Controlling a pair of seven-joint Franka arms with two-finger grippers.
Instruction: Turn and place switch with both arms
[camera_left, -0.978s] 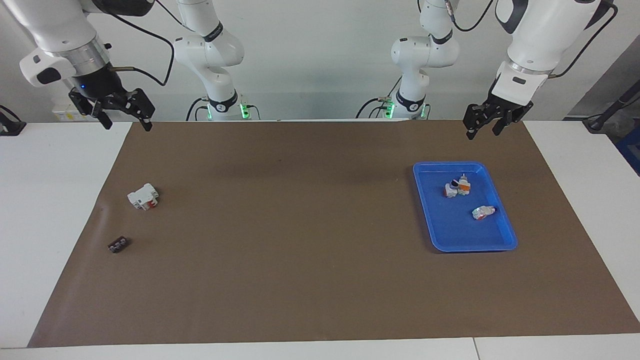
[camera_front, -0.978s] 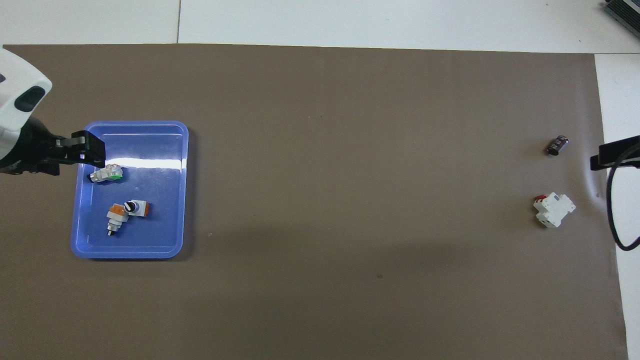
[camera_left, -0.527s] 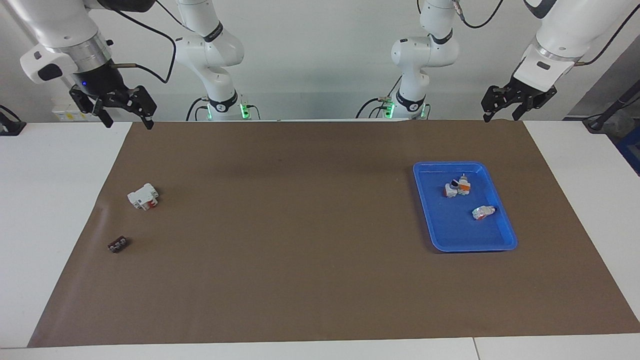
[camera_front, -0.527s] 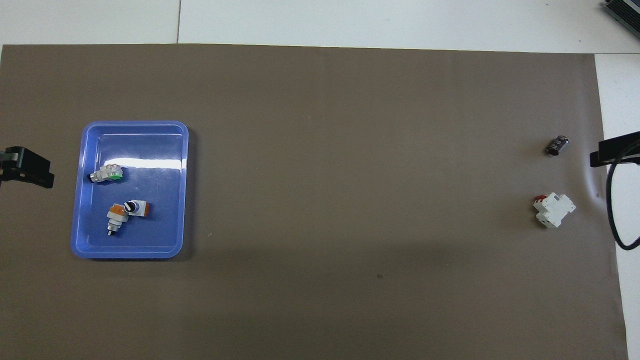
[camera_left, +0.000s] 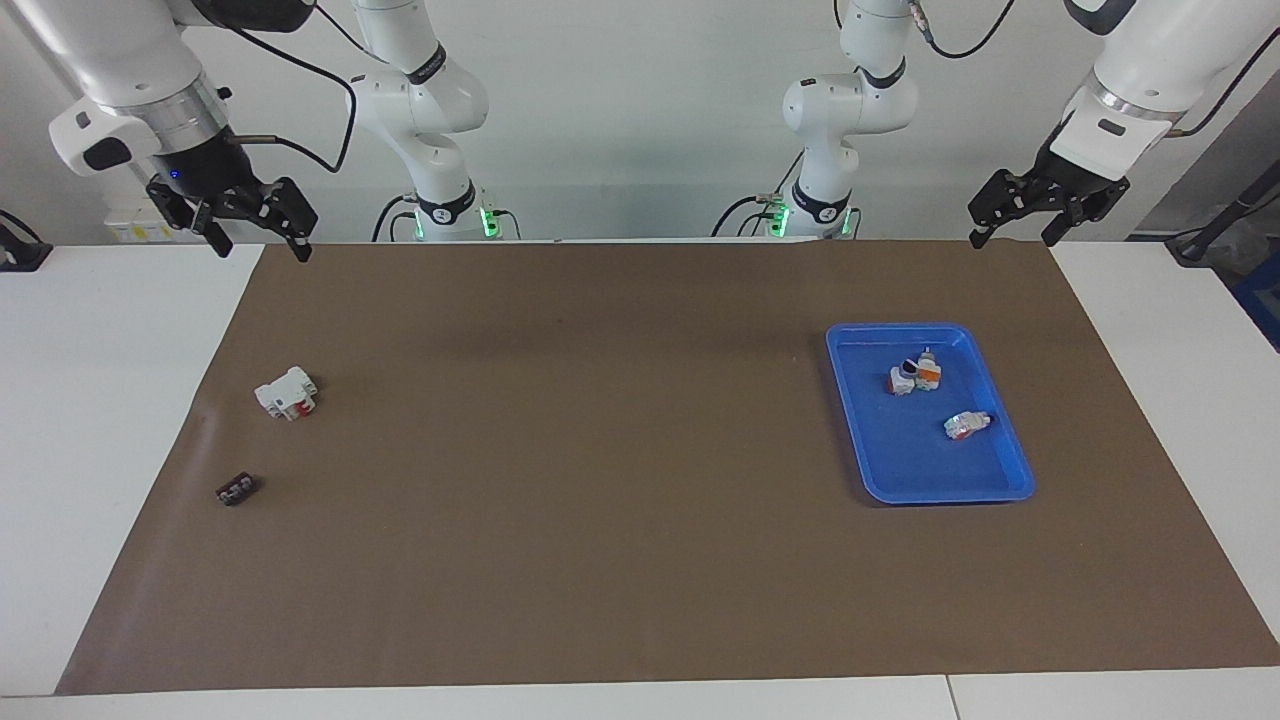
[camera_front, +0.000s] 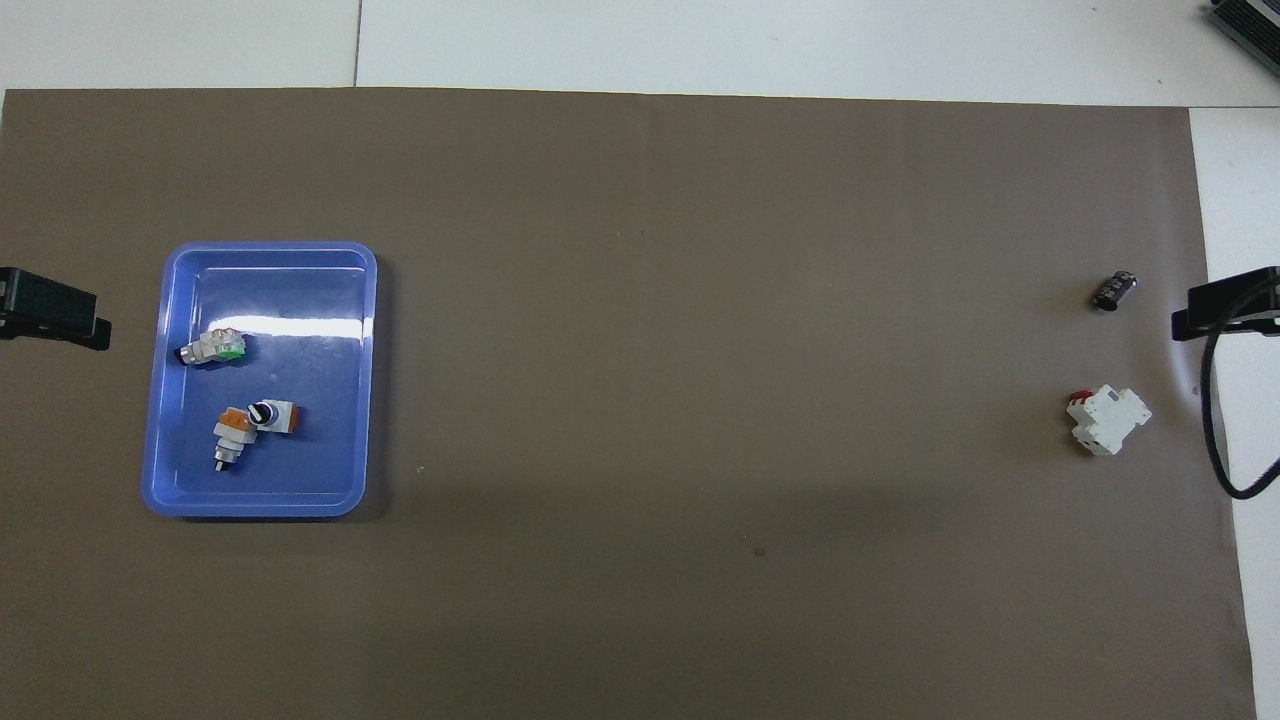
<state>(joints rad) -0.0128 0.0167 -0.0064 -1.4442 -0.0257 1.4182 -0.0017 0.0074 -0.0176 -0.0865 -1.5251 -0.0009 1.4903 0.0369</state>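
the switch (camera_left: 967, 425) lies on its side in the blue tray (camera_left: 1010, 487), in the half of the tray farther from the robots and close to the tray's edge at the left arm's end of the table. two white-and-orange parts (camera_left: 915, 376) lie touching each other in the tray's nearer half. the tray sits on the brown mat (camera_left: 600, 480) toward the left arm's end.

the left gripper (camera_left: 1014, 236) hangs empty over the mat at that end, jaws apart. the right gripper (camera_left: 258, 244) hangs empty over the mat's other end, jaws apart.

a white block with a red patch (camera_left: 287, 393) and a small dark part (camera_left: 236, 489) lie on the mat near its edge at the right arm's end, the dark part farther from the robots.
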